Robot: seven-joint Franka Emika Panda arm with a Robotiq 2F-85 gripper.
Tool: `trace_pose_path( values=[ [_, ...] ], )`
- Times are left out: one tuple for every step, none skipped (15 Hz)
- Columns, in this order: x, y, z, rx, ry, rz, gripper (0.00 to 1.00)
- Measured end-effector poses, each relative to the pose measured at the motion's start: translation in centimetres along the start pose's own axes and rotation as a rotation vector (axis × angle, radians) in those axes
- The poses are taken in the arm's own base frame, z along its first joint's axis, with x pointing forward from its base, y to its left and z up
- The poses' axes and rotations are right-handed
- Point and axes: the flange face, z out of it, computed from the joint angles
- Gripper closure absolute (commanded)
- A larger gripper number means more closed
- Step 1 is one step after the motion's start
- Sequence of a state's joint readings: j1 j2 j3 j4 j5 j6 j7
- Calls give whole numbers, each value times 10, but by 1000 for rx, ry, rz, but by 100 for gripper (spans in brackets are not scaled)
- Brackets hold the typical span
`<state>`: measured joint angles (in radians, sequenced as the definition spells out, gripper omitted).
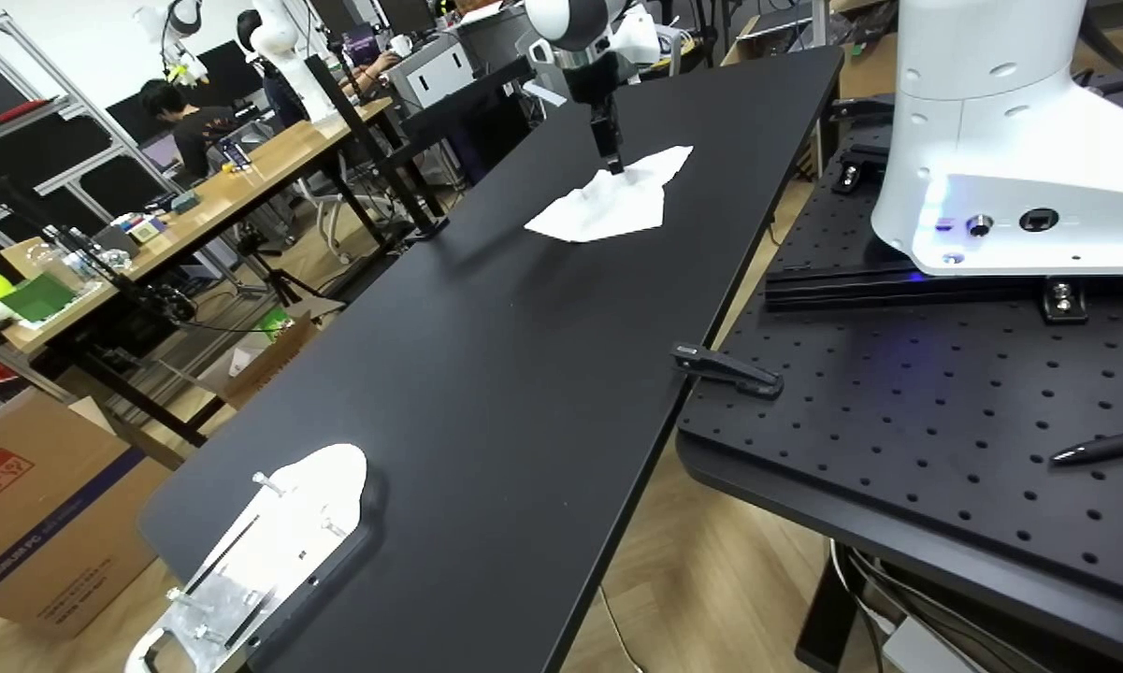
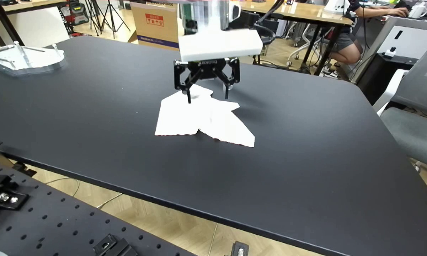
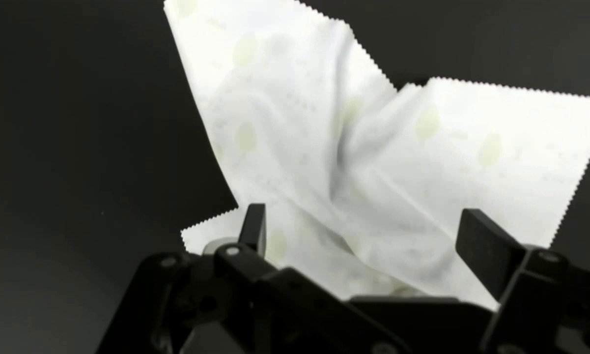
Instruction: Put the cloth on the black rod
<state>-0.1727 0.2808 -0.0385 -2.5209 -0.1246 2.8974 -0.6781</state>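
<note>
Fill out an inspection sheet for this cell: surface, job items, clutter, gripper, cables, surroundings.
Surface: black table, a few tiny pale specks.
Job items: white cloth, creased, pale oval print, lying on the table; black rod not identifiable with certainty.
Clutter: pegged board at the table end away from the cloth; pen on the perforated plate; black clip at the table edge.
Gripper: open, over the cloth, nothing held; contact unclear.
Cables: thin cable on the floor; thick black cable behind the robot base.
Surroundings: cardboard box, grey chair, people in the background.
</note>
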Motion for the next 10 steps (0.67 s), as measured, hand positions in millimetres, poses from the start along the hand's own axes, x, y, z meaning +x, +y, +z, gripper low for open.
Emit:
trace_pose_path(
  values=[
    [-5,3,9,6,-6,-13,0],
    [-8,6,18,12,-13,-25,4],
    [-10,9,26,17,-20,-35,28],
    [-10,12,32,20,-24,-43,29],
    [-9,15,38,22,-25,-53,30],
    [-6,17,42,20,-25,-64,36],
    [-1,20,45,18,-24,-72,45],
    [3,23,48,15,-22,-82,52],
    [8,25,49,10,-18,-92,60],
    [12,27,50,7,-14,-99,66]
  ],
)
